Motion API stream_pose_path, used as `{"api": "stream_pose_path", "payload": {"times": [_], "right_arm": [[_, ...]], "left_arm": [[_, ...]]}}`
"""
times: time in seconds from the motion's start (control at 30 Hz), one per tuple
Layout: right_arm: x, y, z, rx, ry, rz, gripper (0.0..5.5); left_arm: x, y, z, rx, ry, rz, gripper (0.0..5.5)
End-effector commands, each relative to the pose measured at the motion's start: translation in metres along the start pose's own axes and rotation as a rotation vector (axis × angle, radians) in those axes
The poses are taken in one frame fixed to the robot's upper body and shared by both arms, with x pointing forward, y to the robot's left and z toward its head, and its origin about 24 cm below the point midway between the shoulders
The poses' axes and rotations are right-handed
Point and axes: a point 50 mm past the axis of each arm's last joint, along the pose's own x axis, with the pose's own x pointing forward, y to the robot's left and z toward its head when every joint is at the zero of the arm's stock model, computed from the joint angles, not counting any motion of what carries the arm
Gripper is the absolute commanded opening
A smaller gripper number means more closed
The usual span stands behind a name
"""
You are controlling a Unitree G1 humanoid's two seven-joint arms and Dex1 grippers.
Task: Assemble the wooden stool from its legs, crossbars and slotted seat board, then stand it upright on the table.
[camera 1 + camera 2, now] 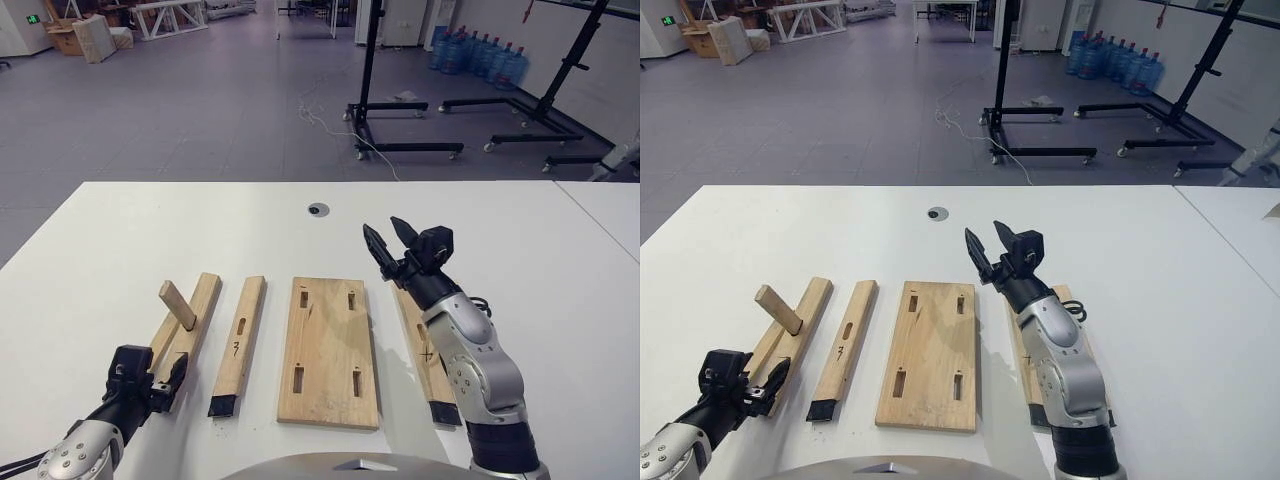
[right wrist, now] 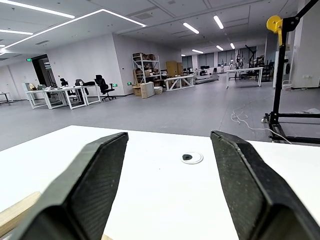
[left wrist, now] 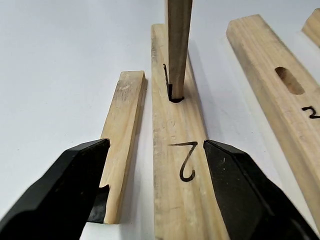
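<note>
One crossbar (image 1: 178, 305) stands in the left leg (image 1: 192, 330); the seat board (image 1: 328, 350) lies unjoined; my left gripper (image 3: 155, 145) and right gripper (image 1: 380, 228) are spread, empty.

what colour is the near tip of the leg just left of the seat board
Black tip on a pale wooden leg; it shows best in the left eye view.

A tilted crossbar (image 1: 178, 304) juts up from the leftmost leg (image 1: 185, 345); table (image 1: 268, 350) strips flank the seat board (image 1: 328, 350).

- My left gripper (image 3: 155, 145) and right gripper (image 1: 381, 226): black.
- Seat board (image 1: 328, 352), lower centre: pale wood, four dark slots.
- Leg (image 3: 177, 165): pale wood, black inked numeral.
- Table (image 1: 120, 240): white.
</note>
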Motion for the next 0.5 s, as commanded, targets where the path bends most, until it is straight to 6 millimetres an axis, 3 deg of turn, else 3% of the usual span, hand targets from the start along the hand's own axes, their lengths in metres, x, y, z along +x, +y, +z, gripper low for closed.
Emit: {"api": "stream_pose_path", "payload": {"times": [0.03, 0.43, 0.5], "right_arm": [[0.0049, -0.0034, 0.0109, 0.021, -0.024, 0.010, 3.04], [0.0078, -0.0075, 0.0141, 0.043, -0.019, 0.003, 3.04], [0.0082, -0.0091, 0.0147, 0.041, -0.020, -0.005, 3.04]], "left_arm": [[0.0016, -0.0063, -0.0053, -0.010, 0.063, -0.011, 3.44], [0.0022, -0.0147, -0.0078, 0.037, 0.132, -0.039, 3.44], [0.0027, -0.0108, -0.0128, 0.011, 0.169, 0.002, 3.11]]}}
